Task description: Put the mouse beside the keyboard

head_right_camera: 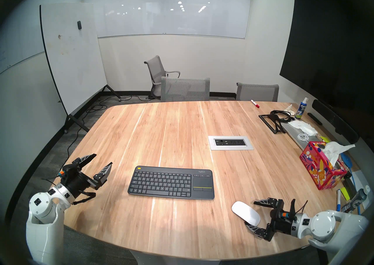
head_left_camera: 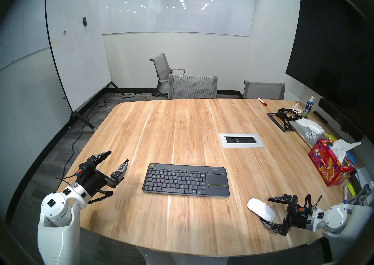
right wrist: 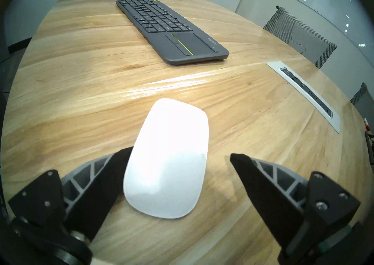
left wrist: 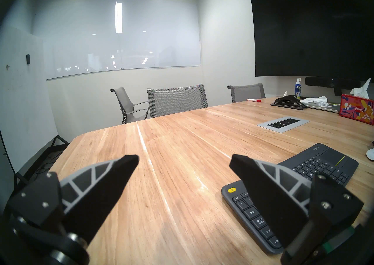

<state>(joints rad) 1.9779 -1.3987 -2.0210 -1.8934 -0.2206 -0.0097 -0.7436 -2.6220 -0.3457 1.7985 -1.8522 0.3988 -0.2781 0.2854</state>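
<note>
- The left gripper (head_left_camera: 119,157) hovers over the table's (head_left_camera: 182,120) left edge, fingers spread wide with nothing between them.
- Right of it, the keyboard (head_left_camera: 186,179) lies flat near the front edge, yellow button at its far left corner, touchpad at its right end; bare wood stretches on all its sides.
- Beyond it, the outlet panel (head_left_camera: 240,140) is sunk into the tabletop.
- At the right edge a tissue box (head_left_camera: 327,166) holds a white tissue poking from its top.
- The mouse (right wrist: 168,157) lies on the wood, right of the keyboard's touchpad end and apart from it.
- The right gripper (right wrist: 180,157) is spread around the mouse's rear half: one finger (right wrist: 105,169) is against or partly under its side, the other clear.
</note>
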